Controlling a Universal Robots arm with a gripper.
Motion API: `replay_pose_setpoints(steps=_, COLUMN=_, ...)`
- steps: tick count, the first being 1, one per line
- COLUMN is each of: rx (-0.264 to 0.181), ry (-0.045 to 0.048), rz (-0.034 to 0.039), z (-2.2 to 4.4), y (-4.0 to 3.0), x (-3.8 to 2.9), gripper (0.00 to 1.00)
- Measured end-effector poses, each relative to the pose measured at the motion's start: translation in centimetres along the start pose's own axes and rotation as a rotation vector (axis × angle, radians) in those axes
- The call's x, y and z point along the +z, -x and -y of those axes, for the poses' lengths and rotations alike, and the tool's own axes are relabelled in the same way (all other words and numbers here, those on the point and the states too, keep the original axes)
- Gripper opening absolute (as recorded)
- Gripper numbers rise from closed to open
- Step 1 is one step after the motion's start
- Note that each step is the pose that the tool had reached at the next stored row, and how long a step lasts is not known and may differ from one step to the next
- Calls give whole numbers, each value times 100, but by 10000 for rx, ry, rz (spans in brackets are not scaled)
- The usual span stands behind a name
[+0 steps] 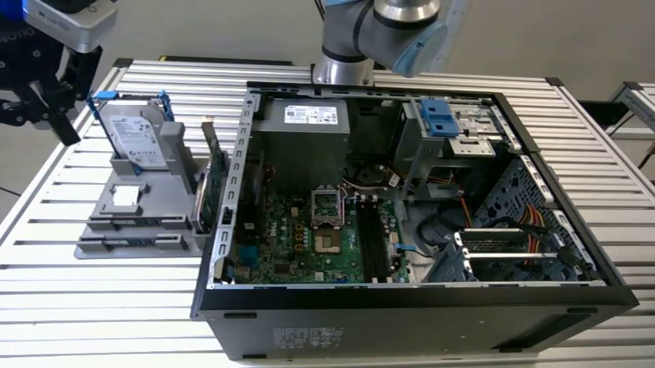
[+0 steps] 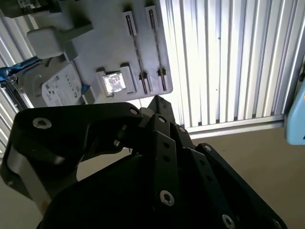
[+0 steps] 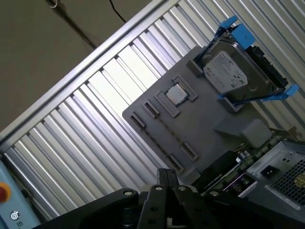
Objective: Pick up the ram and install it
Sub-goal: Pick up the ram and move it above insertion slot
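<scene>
In the exterior view my black gripper (image 1: 46,107) hangs high over the table's far corner on the exterior view's left, apart from everything. Both wrist views show its fingertips drawn together, gripper (image 2: 157,101) and gripper (image 3: 165,172), shut with nothing held. Below it lies the grey parts holder (image 1: 123,211). Its two long narrow slots (image 3: 162,138) each hold a ram stick on edge. The ram is in view on the holder; I cannot pick any out among the dark slots (image 1: 373,238) of the motherboard in the open computer case (image 1: 409,295).
On the holder stand a silver hard drive with blue clips (image 1: 138,134), a small square chip (image 3: 177,95) and a green expansion card (image 1: 210,184) on edge beside the case wall. The arm's base (image 1: 343,65) rises behind the case. The slatted table (image 1: 92,307) ends near the gripper.
</scene>
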State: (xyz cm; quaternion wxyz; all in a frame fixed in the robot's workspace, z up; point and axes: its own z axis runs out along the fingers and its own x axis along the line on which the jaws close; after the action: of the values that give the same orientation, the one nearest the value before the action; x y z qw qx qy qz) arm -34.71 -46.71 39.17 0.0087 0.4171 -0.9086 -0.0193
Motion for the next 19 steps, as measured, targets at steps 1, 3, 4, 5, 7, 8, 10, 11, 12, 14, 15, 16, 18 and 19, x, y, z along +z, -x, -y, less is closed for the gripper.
replay_pose_setpoints(steps=1, rx=-119, ry=-3, rz=-2, z=0, y=0, x=0, gripper=0)
replay_pose_setpoints(steps=3, rx=-387, ry=-7, rz=-10, z=0, y=0, x=1, gripper=0)
replay_pose_setpoints(steps=4, rx=-525, ry=-7, rz=-15, z=0, y=0, x=1, gripper=0)
replay_pose_setpoints(steps=5, rx=-652, ry=-7, rz=-20, z=0, y=0, x=1, gripper=0)
replay_pose_setpoints(steps=7, rx=-914, ry=-7, rz=-31, z=0, y=0, x=1, gripper=0)
replay_pose_setpoints(steps=8, rx=-1049, ry=-7, rz=-37, z=0, y=0, x=1, gripper=0)
replay_pose_setpoints(steps=10, rx=-1319, ry=-7, rz=-48, z=0, y=0, x=1, gripper=0)
replay_pose_setpoints(steps=11, rx=-1452, ry=-7, rz=-55, z=0, y=0, x=0, gripper=0)
replay_pose_setpoints(steps=12, rx=-1594, ry=-7, rz=-60, z=0, y=0, x=1, gripper=0)
replay_pose_setpoints(steps=14, rx=-1878, ry=-7, rz=-71, z=0, y=0, x=1, gripper=0)
replay_pose_setpoints(steps=15, rx=-2022, ry=-7, rz=-78, z=0, y=0, x=1, gripper=0)
replay_pose_setpoints(steps=16, rx=-2169, ry=-6, rz=-84, z=0, y=0, x=1, gripper=0)
replay_pose_setpoints(steps=18, rx=-2461, ry=-6, rz=-96, z=0, y=0, x=0, gripper=0)
replay_pose_setpoints(steps=19, rx=-2605, ry=-6, rz=-103, z=0, y=0, x=0, gripper=0)
